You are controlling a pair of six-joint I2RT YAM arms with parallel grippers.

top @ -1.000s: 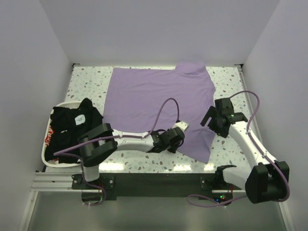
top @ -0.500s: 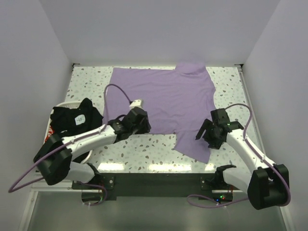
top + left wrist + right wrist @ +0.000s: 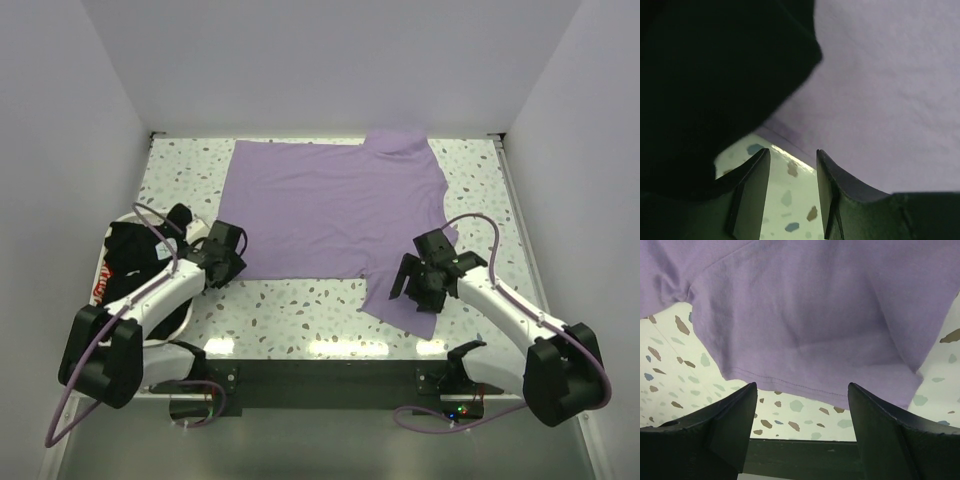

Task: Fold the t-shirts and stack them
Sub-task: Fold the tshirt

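The lavender t-shirt (image 3: 330, 205) lies spread flat on the speckled table. One sleeve (image 3: 405, 305) hangs toward the near edge. The black t-shirts (image 3: 150, 255) are piled in the white tray, and a red-and-white print (image 3: 103, 290) shows at the pile's left. My left gripper (image 3: 228, 252) is open and empty at the lavender shirt's near left corner, beside the tray. In the left wrist view the left gripper (image 3: 792, 192) is over bare table, with black cloth (image 3: 715, 75) and lavender cloth (image 3: 880, 100) ahead. My right gripper (image 3: 415, 283) is wide open over the sleeve. In the right wrist view the right gripper (image 3: 802, 432) is just short of the sleeve hem (image 3: 805, 390).
The white tray (image 3: 92, 318) sits at the table's left near corner. White walls close in the table on the left, back and right. The table's dark front rail (image 3: 800, 460) shows right below the right gripper.
My left arm swung from the middle of the shirt's near hem leftward to its near left corner by the tray. My right gripper came down and left to the sleeve.
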